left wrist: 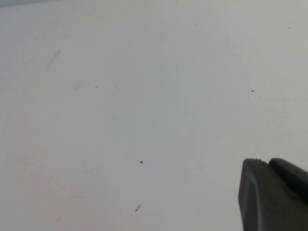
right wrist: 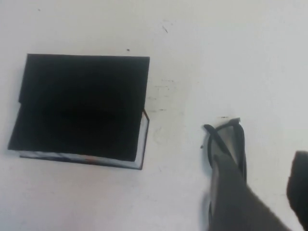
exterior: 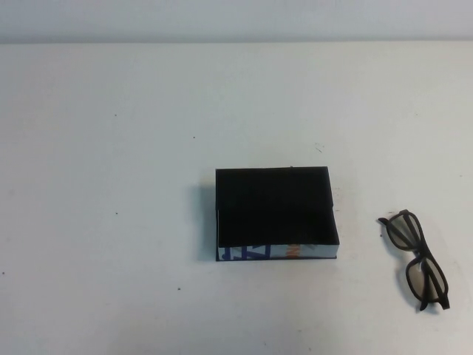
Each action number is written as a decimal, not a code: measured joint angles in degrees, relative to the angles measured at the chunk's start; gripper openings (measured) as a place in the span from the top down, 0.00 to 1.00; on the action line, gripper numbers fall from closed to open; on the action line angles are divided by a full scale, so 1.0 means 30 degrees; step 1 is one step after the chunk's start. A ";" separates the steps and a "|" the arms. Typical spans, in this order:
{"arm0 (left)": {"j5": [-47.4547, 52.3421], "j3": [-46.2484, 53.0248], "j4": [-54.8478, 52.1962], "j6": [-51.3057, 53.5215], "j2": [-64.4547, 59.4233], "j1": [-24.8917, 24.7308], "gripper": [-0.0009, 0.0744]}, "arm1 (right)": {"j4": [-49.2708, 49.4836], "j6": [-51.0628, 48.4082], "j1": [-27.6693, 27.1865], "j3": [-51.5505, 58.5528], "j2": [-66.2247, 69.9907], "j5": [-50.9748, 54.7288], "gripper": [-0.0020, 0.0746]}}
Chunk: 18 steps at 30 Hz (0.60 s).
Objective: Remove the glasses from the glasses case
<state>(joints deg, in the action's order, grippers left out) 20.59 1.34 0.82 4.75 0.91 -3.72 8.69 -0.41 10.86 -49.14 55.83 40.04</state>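
Observation:
The glasses (exterior: 417, 259) lie on the white table to the right of the glasses case (exterior: 276, 213), outside it. The case is open, and its black inside shows nothing in it. Its white printed side wall (exterior: 277, 252) faces me. In the right wrist view the case (right wrist: 82, 106) is off to one side. My right gripper (right wrist: 260, 163) is open and moving near the glasses (right wrist: 231, 139), with one finger (right wrist: 231, 192) hiding part of the frame. My left gripper (left wrist: 267, 162) is shut and empty over bare table. Neither gripper shows in the high view.
The white table (exterior: 111, 185) carries only small dark specks around the case. Its far edge meets a pale wall (exterior: 236, 18).

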 joint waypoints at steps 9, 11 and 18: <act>0.0000 0.0000 0.0000 0.0000 0.0000 0.0000 0.99 | -0.2544 -0.1153 0.0000 0.5037 -0.7811 -0.8508 0.77; 0.0000 0.0000 0.0000 0.0000 0.0000 0.0000 0.99 | -0.2546 -0.1200 0.0000 0.6444 -0.9362 -1.0789 0.81; 0.0000 0.0000 0.0000 0.0000 0.0000 0.0000 0.99 | -0.1645 -0.1277 0.0000 1.1171 -1.3618 -1.2216 0.95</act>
<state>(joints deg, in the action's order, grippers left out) 20.59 1.34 0.82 4.75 0.91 -3.72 3.75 -4.24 10.86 -15.63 14.98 3.39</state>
